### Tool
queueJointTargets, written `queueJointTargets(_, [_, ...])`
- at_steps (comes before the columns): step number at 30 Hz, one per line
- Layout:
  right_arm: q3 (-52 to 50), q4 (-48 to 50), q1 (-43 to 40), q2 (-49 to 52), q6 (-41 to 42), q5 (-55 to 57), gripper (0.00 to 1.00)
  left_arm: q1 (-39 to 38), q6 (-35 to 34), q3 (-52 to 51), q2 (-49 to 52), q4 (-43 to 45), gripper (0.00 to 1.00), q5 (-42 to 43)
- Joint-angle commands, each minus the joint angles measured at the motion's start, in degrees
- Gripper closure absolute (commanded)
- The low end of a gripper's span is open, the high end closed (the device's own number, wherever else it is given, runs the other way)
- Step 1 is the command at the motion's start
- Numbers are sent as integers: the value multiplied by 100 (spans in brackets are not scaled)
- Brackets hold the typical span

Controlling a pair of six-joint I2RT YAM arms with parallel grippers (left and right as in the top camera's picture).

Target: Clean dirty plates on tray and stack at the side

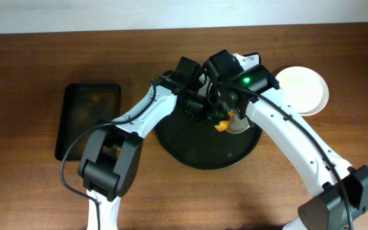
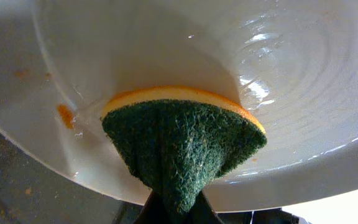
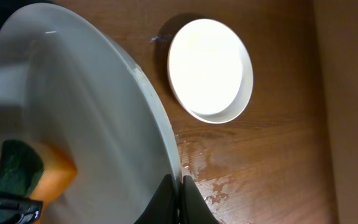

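My right gripper (image 3: pixel 178 186) is shut on the rim of a white plate (image 3: pixel 92 118) and holds it tilted above the round black tray (image 1: pixel 197 150). My left gripper (image 2: pixel 176 214) is shut on a green and orange sponge (image 2: pixel 182 143), pressed against the wet face of that plate (image 2: pixel 166 50). A small orange-red smear (image 2: pixel 66 115) remains near the plate's rim. In the overhead view the sponge (image 1: pixel 221 125) shows between both arms, and the held plate (image 1: pixel 241 124) is mostly hidden by them. Another white plate (image 1: pixel 305 89) sits on the table right of the tray; it also shows in the right wrist view (image 3: pixel 210 68).
A smaller rectangular black tray (image 1: pixel 88 118) lies at the left of the wooden table. Water drops (image 3: pixel 210 174) wet the wood beside the held plate.
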Motion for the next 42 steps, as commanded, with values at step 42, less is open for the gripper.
queueJointTargets(42, [122, 33, 173, -769, 68, 1108, 96, 1261, -623, 109, 129, 586, 100, -170])
